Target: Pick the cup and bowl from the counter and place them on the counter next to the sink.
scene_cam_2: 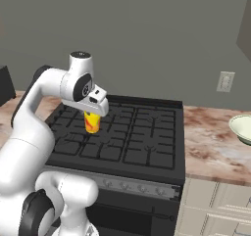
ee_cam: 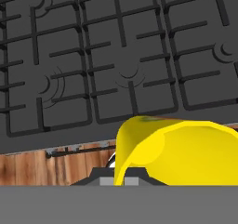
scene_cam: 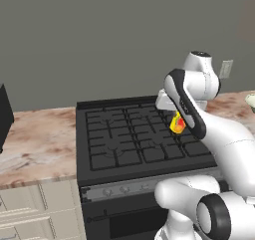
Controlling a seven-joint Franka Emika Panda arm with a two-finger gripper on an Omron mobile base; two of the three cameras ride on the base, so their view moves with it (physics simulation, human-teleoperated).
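Observation:
My gripper [scene_cam_2: 91, 116] is shut on the small yellow cup [scene_cam_2: 91, 123] with a red-orange mark and holds it in the air over the black stove top [scene_cam_2: 132, 137]. In the left base view the cup [scene_cam: 177, 123] hangs just below the hand, partly behind the arm link. Up close in the hand view, the cup [ee_cam: 176, 148] shows its yellow rim above the burner grates. The pale cream-green bowl [scene_cam_2: 242, 129] rests on the marbled counter [scene_cam_2: 211, 142] right of the stove, apart from the gripper; a sliver of the bowl [scene_cam: 250, 100] shows at the frame edge. The sink is out of view.
More counter [scene_cam: 40, 139] runs left of the stove [scene_cam: 129, 139], over cream cabinets [scene_cam: 35, 209]. A black appliance [scene_cam: 4, 115] stands at the far left. A wall outlet [scene_cam_2: 225, 82] sits above the right counter. Wooden floor [ee_cam: 28, 167] lies below the stove front.

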